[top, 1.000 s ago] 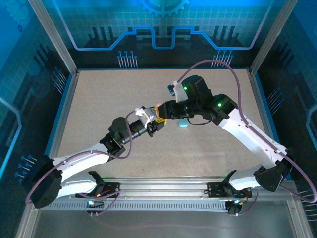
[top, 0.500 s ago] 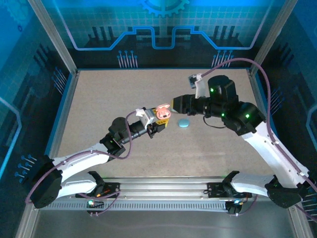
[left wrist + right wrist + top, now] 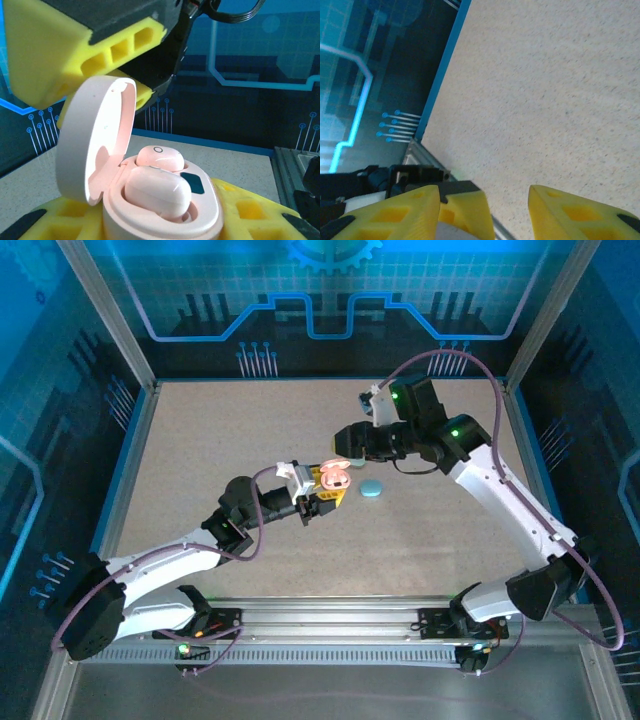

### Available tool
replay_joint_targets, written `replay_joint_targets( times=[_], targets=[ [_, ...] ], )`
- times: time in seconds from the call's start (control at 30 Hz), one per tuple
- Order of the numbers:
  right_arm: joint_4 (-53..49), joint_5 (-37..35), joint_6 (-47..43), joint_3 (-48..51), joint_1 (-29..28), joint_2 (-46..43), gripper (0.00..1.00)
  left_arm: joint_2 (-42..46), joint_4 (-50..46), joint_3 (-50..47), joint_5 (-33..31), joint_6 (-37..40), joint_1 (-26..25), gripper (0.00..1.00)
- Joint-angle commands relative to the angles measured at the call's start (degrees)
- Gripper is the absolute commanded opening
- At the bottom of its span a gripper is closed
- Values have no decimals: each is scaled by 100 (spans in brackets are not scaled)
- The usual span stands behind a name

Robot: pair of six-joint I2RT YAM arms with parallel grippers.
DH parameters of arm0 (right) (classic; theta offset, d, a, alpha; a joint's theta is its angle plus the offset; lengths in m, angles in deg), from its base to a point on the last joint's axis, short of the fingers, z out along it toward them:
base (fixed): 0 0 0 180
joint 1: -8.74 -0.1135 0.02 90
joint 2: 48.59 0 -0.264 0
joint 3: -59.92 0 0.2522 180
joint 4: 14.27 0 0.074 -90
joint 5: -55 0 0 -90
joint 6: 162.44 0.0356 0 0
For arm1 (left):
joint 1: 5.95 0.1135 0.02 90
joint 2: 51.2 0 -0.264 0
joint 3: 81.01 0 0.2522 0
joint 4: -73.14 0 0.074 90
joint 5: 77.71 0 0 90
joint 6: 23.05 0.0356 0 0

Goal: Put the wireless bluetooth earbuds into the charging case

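I hold the open charging case [image 3: 95,150] in my left gripper [image 3: 322,490] | earbuds [image 3: 157,192] inside, just under right gripper [image 3: 507,212] | that one wide, empty

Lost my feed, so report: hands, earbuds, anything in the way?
Left hand shut on pink case, lid open. Right hand open, empty, just above it. Two pink earbuds seated inside. Teal case on table, apart.

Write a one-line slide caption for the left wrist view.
Left gripper holds the open pink charging case, two pink earbuds inside.
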Motion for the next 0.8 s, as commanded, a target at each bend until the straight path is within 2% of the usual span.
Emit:
replay_joint_targets(
  times=[0.0, 0.37, 0.57, 0.77],
  targets=[
    [-24, 623, -125, 195, 44, -199, 51, 18, 214, 224, -10, -160, -36, 33],
    [773, 1756, 365, 1409, 304, -792, 51, 10, 302, 321, 115, -309, -32, 35],
    [2013, 2958, 1158, 2096, 535, -878, 53, 14, 363, 329, 154, -376, -23, 35],
    [2785, 3516, 1579, 2459, 546, -833, 51, 1, 387, 356, 171, -433, -22, 36]
  ],
)
